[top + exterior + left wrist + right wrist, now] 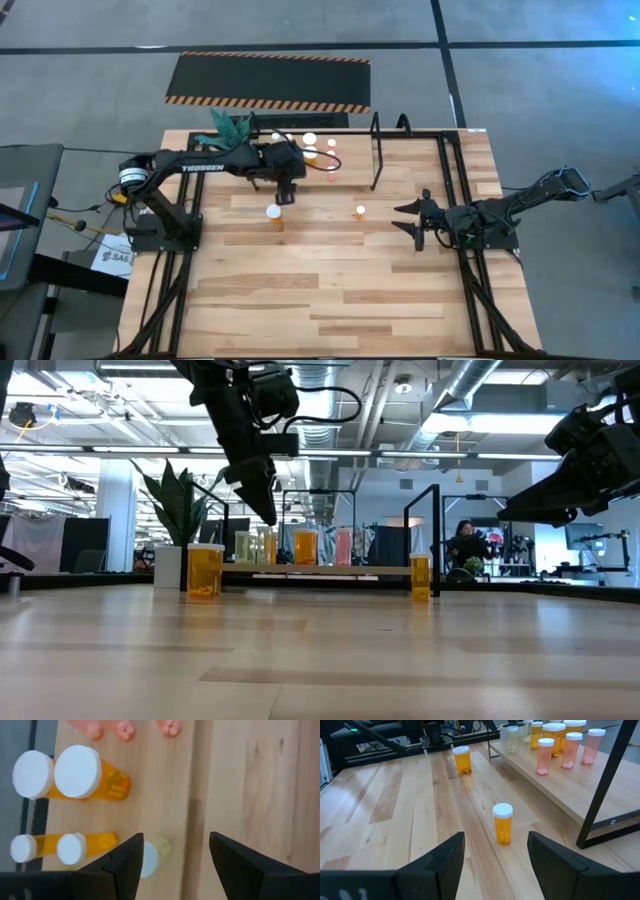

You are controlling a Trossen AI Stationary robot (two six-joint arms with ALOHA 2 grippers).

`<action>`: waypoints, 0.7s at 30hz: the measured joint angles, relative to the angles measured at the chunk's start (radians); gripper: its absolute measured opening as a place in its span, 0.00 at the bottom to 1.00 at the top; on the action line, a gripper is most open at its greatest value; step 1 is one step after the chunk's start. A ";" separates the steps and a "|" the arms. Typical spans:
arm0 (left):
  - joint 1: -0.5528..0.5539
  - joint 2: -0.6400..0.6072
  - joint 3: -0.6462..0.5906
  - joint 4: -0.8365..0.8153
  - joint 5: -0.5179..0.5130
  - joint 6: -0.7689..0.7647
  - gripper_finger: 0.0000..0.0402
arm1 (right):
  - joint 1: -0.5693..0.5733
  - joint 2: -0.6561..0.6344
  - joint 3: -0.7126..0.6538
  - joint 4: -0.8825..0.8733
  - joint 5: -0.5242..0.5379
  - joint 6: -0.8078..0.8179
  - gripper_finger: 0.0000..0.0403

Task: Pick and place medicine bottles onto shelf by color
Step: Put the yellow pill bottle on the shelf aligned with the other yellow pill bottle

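Your left gripper hangs above the shelf's front edge, fingers apart, holding nothing; a large orange bottle stands just below it. Your right gripper, spread wide and empty, faces a small orange bottle ahead.

1. High view: overhead, straight down on the whole light wooden plank table.
2. Low view: tabletop height, level toward the room.
3. Wrist views: close; the small orange white-capped bottle, at the overhead table's 1 o'clock, appears too.
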 joint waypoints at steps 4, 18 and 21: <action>0.024 0.000 0.000 0.007 0.010 0.023 0.57 | 0.000 0.000 0.000 0.000 0.000 0.000 0.60; 0.081 0.006 0.000 0.007 0.013 0.116 0.67 | 0.000 0.000 0.000 0.000 0.000 0.000 0.60; 0.095 0.013 0.001 0.012 0.040 0.112 0.67 | 0.000 0.000 0.000 0.000 0.000 0.000 0.60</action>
